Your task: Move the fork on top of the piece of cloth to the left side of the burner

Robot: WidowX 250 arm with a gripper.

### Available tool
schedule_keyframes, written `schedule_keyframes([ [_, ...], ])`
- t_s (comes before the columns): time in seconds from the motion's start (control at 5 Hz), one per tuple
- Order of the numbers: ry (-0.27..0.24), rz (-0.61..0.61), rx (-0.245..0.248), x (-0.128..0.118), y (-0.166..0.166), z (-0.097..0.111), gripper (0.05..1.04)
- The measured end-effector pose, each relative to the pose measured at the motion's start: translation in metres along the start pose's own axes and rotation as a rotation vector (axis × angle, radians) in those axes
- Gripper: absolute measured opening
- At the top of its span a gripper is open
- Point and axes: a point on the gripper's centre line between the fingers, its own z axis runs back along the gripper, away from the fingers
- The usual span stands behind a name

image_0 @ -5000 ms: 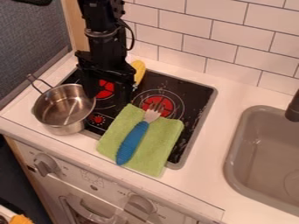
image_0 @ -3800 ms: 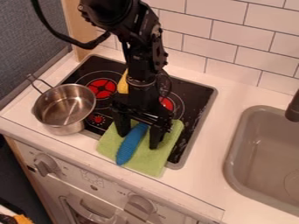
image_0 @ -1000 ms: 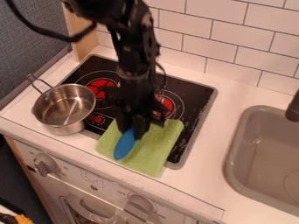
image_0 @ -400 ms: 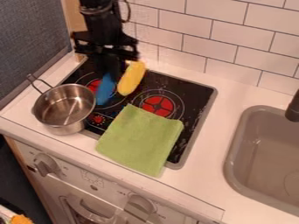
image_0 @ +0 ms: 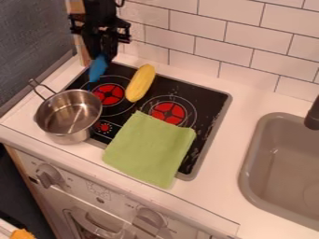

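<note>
Gripper [image_0: 105,55]: black. Fork [image_0: 98,68]: blue handle. Cloth [image_0: 150,149]: plain light green. Stove top [image_0: 190,95]: black, grey border, thin pale rings around burners [image_0: 168,113]; burners red, crossed by dark lines. Corn [image_0: 141,83]: yellow. Pot [image_0: 67,115]: silver. Counter [image_0: 249,105]: white. Wall tiles [image_0: 252,39]: white, offset brick pattern, dark grey joints. Sink [image_0: 277,163]: grey-beige. Faucet [image_0: 313,116]: near-black. Side panel [image_0: 31,42]: dark blue-grey, finely mottled. Oven knobs [image_0: 46,175]: grey.

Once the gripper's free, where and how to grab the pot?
Probably by the handle, from straight above, pinching across its narrow width. It's a slim loop jutting from the rim toward the view's upper left, while the pot itself is wide and round.
</note>
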Motion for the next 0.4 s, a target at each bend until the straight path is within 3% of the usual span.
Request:
schedule_keyframes([
  [0.2, 0.010, -0.028, 0.041, 0.019, 0.011, -0.005, 0.333],
  [0.4, 0.036, -0.054, 0.071, 0.022, 0.017, -0.016, 0.333],
])
